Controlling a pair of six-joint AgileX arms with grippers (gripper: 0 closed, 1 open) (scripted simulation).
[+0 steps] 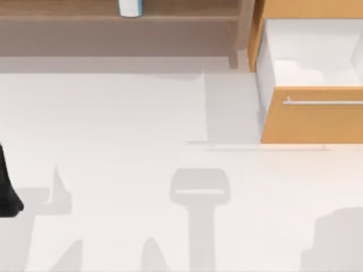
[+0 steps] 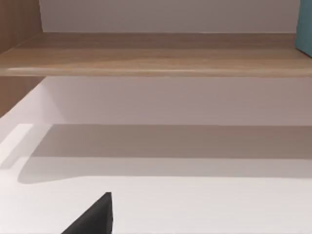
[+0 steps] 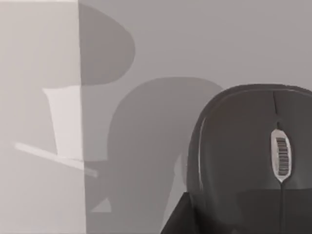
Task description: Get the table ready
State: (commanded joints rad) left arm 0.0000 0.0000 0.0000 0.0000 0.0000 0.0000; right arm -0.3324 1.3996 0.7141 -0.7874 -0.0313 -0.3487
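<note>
In the top view, my left arm (image 1: pixel 7 187) is showing as a black shape at the left edge. The worktop (image 1: pixel 113 113), smooth, plain and white, is spreading out ahead of it. Far beyond, a long brown wooden shelf (image 1: pixel 85 14) is carrying a small white container (image 1: pixel 129 7). An orange-wood cabinet (image 1: pixel 312 122) with a silver bar handle (image 1: pixel 323 102) is standing with its white drawer (image 1: pixel 312 54) pulled out.

In the left wrist view, my left end effector (image 2: pixel 95 217) is appearing as a black wedge over the worktop (image 2: pixel 195 204). I cannot tell whether it is released or clenched. The shelf (image 2: pixel 156 56) ahead is showing streaked wood grain and a rounded edge.

In the right wrist view, a rounded dark grey mouse (image 3: pixel 239 146) with a ridged wheel (image 3: pixel 281 155) is lying just beside my right end effector (image 3: pixel 219 219). I cannot tell its state.
</note>
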